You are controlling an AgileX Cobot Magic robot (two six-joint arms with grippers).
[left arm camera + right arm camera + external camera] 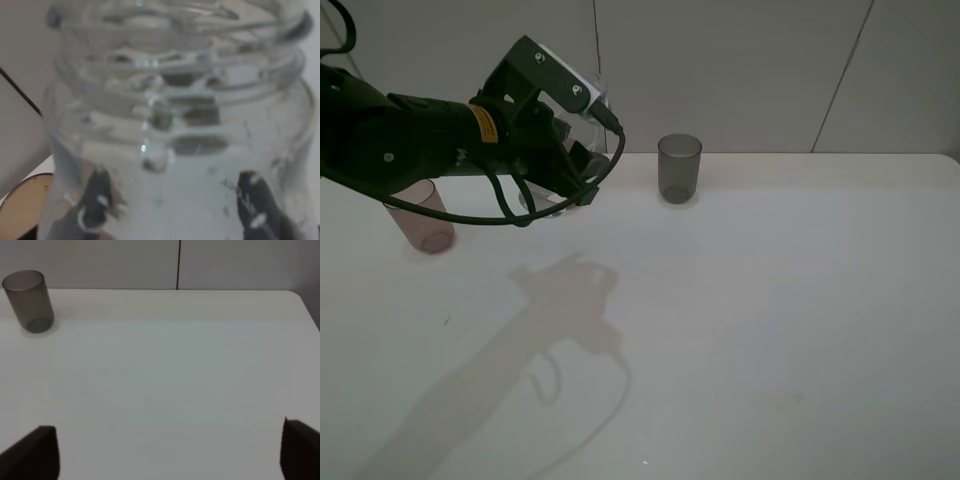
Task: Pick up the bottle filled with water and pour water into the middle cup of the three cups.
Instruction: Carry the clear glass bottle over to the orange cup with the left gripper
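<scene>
My left gripper (572, 158) is shut on the clear bottle (588, 125) and holds it off the table, between the pinkish-mauve cup (422, 222) and the smoky-grey cup (679, 167). In the left wrist view the bottle (175, 125) fills the frame, with its threaded neck, water inside and both fingertips (97, 200) pressed on its sides. The amber-brown middle cup (22, 202) shows as a rim just beside and below the bottle. In the exterior view my arm mostly hides it. My right gripper (167, 455) is open and empty over bare table.
The grey cup also shows in the right wrist view (29, 301), far from the right gripper. The white table (770, 300) runs to a pale back wall. My left arm's cable (520, 215) loops down near the pink cup.
</scene>
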